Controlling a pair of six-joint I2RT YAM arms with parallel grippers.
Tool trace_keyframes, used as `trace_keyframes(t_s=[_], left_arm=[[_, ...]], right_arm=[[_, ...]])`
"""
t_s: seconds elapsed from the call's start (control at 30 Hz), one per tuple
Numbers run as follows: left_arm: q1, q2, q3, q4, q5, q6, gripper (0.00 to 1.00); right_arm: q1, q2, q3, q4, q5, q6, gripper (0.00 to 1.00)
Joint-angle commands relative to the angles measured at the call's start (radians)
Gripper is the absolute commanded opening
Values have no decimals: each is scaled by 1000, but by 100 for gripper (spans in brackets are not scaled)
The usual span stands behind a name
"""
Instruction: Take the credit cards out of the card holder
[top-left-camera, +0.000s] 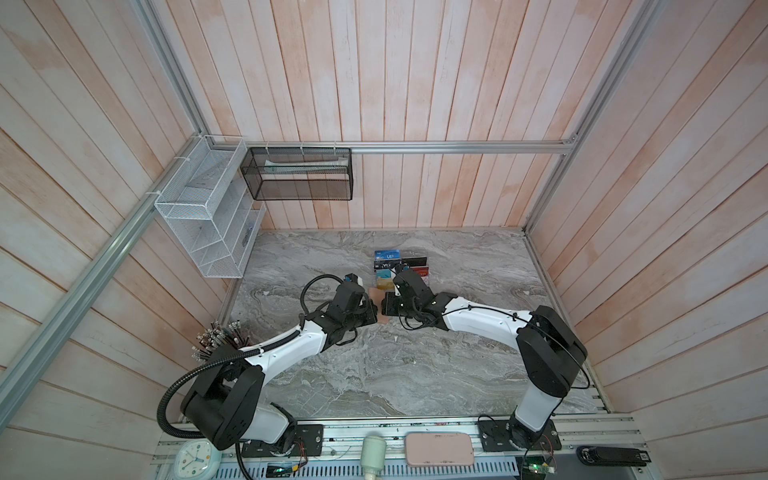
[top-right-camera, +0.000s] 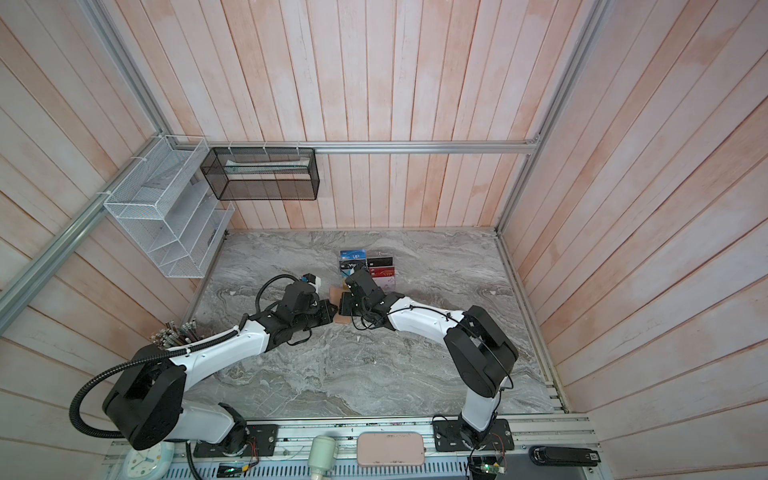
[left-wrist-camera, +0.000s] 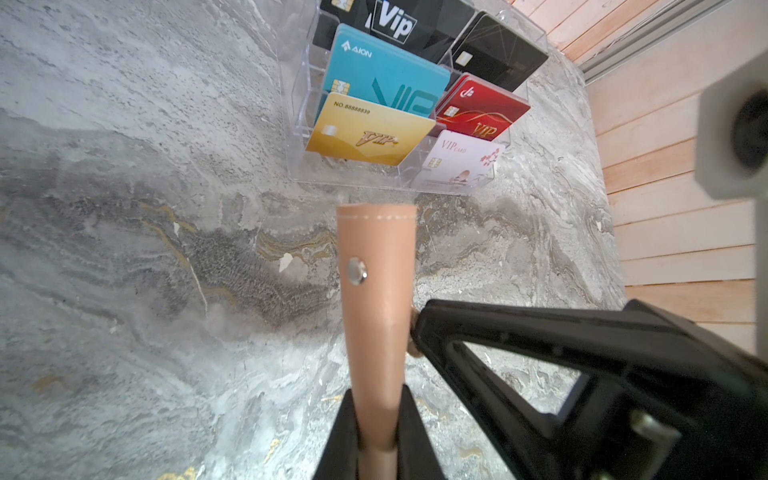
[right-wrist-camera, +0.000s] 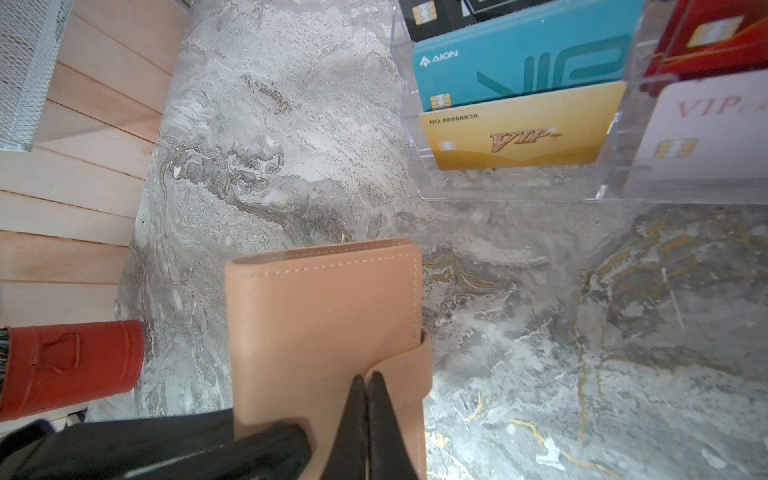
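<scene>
left tool (left-wrist-camera: 376, 415) clamped tight, right tool (right-wrist-camera: 366, 380) pinched shut, left arm (top-left-camera: 286, 345) and right arm (top-left-camera: 482, 320) angled inward

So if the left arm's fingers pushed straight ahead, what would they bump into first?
Probably the clear card rack: the wallet in the left fingers aims at its front row. If they tilt down, the table comes first; depth is unclear.

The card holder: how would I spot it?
Above the marble table, look beside the clear rack of coloured cards. The left gripper and right gripper pinch the card holder there: closed tan-pink leather-look wallet with white stitching and snap tab, not glossy plastic.
</scene>
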Motion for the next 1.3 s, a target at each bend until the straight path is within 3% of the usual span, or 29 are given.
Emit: trace_keyframes(t_s=[0.0,1.27], left_arm=[[-6,-39,-2,65,-7,-7,0],[-5,-30,-20,47,-48,8,0]], right_arm=[[0,21,7,-57,27,1,1],[-75,-61,-94,-14,-60,-35,0]])
